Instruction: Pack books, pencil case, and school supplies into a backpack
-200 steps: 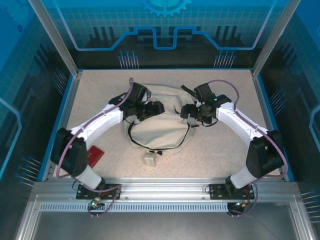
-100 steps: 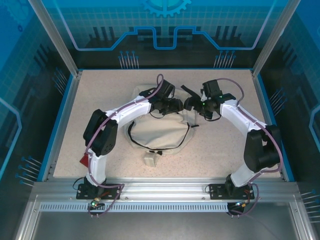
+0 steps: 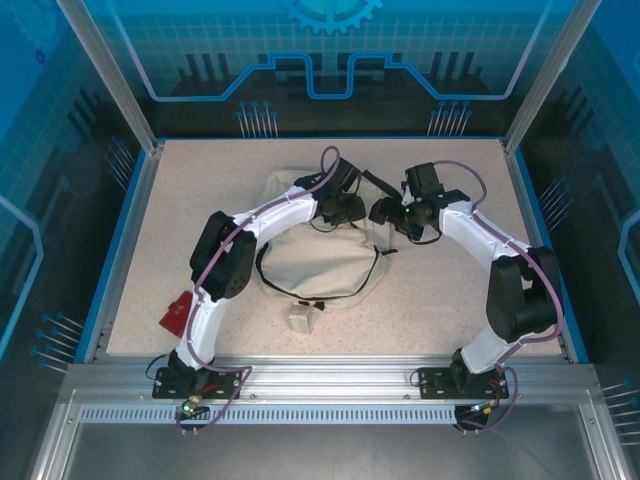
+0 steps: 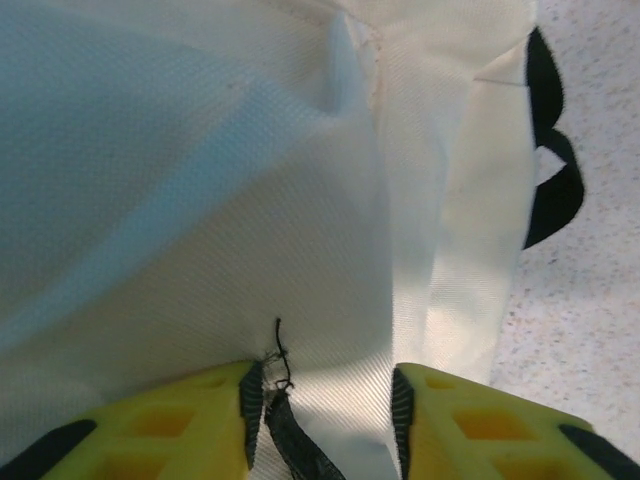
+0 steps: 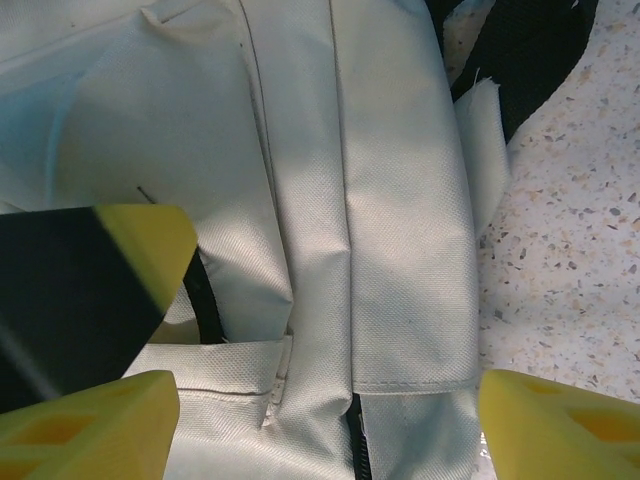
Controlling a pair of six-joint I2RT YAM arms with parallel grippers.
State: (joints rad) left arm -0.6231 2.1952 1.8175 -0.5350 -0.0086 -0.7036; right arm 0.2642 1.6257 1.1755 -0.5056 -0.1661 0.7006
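Observation:
The cream-white backpack (image 3: 318,262) lies flat in the middle of the table, its black zip line curving round the front. My left gripper (image 3: 347,208) presses on its top right part. In the left wrist view, the left gripper (image 4: 325,388) has narrowed jaws that still stand apart, with backpack fabric (image 4: 200,180) and a frayed black strip (image 4: 285,425) between them. My right gripper (image 3: 386,212) hovers at the bag's right top edge. In the right wrist view, the right gripper (image 5: 325,430) is wide open over a seam and zip (image 5: 355,440). The books are hidden.
A small red flat thing (image 3: 178,308) lies at the table's left by the left arm. A beige tag (image 3: 302,318) dangles at the bag's near edge. Dark straps (image 5: 520,60) spill onto the speckled table (image 5: 580,250). The left gripper's finger (image 5: 135,245) crowds the right wrist view.
The left arm swung from the bag's upper middle across to its top right and its jaws narrowed. The right gripper shifted slightly back and closed a little. The red thing stayed in view.

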